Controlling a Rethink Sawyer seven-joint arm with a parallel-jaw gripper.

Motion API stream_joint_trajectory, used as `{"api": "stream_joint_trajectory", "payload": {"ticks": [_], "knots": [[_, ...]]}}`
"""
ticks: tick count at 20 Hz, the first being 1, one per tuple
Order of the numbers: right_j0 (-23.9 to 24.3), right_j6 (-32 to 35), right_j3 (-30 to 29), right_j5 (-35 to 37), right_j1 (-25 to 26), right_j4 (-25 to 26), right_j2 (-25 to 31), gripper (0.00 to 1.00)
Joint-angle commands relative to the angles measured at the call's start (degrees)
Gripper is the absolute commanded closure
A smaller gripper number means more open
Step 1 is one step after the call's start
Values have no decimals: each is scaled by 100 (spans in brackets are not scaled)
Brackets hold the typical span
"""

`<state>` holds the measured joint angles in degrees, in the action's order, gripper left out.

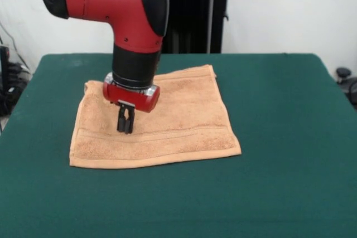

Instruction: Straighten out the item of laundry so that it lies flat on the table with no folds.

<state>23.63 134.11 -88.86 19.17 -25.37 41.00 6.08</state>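
Table [290, 137] first, biggest thing here: one dark green top, w/ loads of bare felt on every side. One table, no clutter on it that I can make out.

Next down, the arm [134, 20]: one red-and-black arm dropping in from above, wrist pointed straight down over the cloth.

Then the towel [184, 115]: one tan terry towel, lying left of centre on the table, looking nearly flat already. Band stripe runs along near the front hem. Far left corner looks a bit rumpled, but can't confirm a fold from this angle.

Smallest, the gripper [125, 128]: one gripper, two black fingers [121, 120] hanging close together, tips at or just above the towel's left-centre area. Jaws look clenched w/ almost no gap, and nothing visibly pinched between them.

Risks from here, my read only:
- Tips press into the pile and the arm slides sideways → cloth drags, bunches, new wrinkle where it's now smooth.
- Jaws nip a bit of terry on lift → middle tents up, flat layout undone.
- Hard push down → tips jam on the table thru the cloth.
- Arm hides the back-left part, so any fold there could go unnoticed.
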Motion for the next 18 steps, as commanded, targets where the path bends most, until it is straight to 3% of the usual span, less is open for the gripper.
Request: {"api": "stream_joint_trajectory", "payload": {"ticks": [1,18], "knots": [[-146,222,1120,-390,2183,28,312,100],[-570,654,1460,-605,2471,-393,55,100]]}}
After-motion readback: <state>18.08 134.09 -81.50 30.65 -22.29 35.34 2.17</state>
